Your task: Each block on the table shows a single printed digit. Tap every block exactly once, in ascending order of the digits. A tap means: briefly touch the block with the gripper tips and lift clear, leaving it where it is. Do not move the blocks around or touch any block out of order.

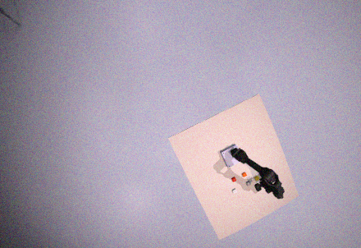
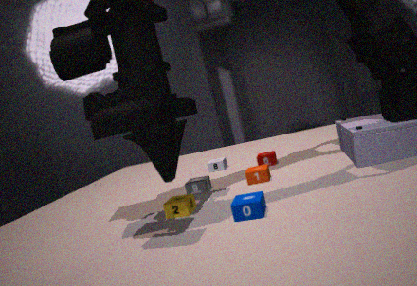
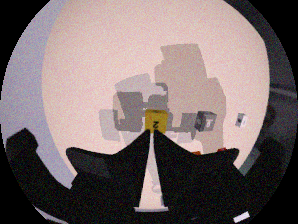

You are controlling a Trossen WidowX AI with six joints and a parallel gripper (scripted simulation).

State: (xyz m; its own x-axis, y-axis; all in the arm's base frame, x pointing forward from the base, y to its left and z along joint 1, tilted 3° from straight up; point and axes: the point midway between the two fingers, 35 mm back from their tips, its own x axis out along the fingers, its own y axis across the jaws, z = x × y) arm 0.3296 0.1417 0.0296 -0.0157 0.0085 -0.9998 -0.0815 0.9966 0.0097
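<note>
My gripper (image 2: 170,180) (image 3: 151,132) is shut and empty, its tips a little above the yellow block. The yellow block (image 2: 179,206) (image 3: 156,116) (image 1: 257,178) shows 2. A blue block (image 2: 248,206) shows 0. An orange block (image 2: 258,175) (image 1: 244,174) shows 1; only its edge shows in the wrist view (image 3: 196,153). A grey block (image 2: 198,185) (image 3: 205,121) has a digit I cannot read surely. A white block (image 2: 217,165) (image 3: 241,120) (image 1: 234,190) seems to show 8. A red block (image 2: 266,158) (image 1: 233,179) has an unclear digit.
The arm's pale base box (image 2: 392,142) (image 1: 228,159) stands on the tabletop (image 1: 204,164) at the right in the exterior view. The arm reaches over the table, and its shadows fall around the yellow and grey blocks.
</note>
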